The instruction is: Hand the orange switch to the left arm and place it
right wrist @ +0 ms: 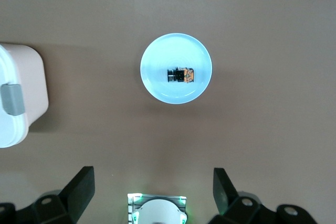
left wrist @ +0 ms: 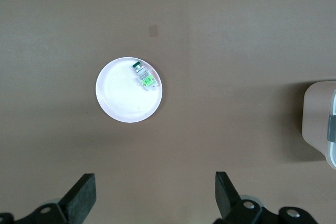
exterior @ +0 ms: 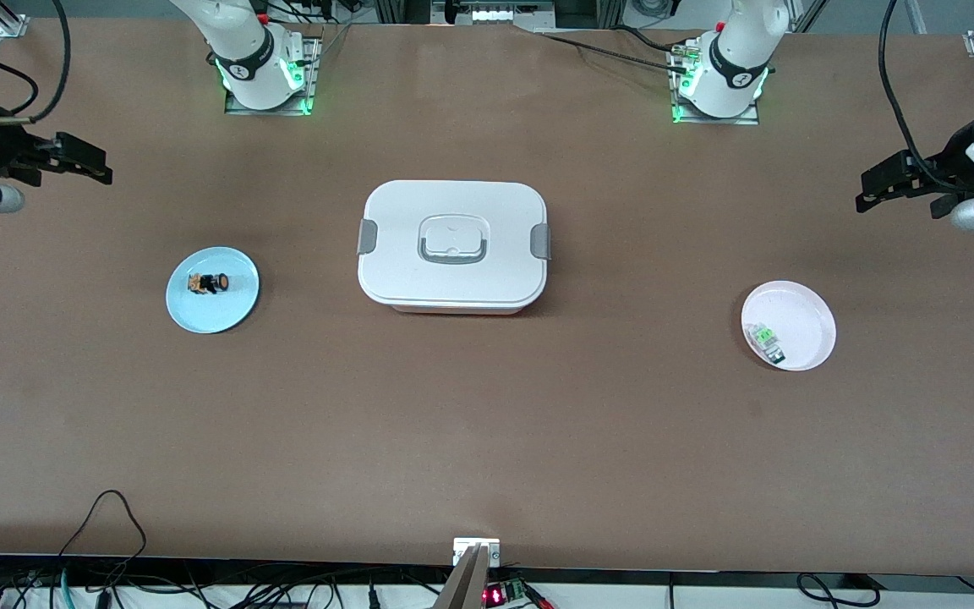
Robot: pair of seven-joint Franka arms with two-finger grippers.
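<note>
Currently switch point(exterior: 209, 283) is lying on blue plate point(exterior: 238, 309), likely light, rigid, small; pinching its black body looks safest. Right gripper point(right wrist: 152, 192) and left gripper point(left wrist: 155, 195) are hanging wide open, empty.

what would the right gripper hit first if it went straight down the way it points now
Probably bare brown table, a guess since depth is unclear. The open right gripper faces down, with the round light blue plate holding the small orange-and-black switch ahead of its jaws, not between them.
</note>
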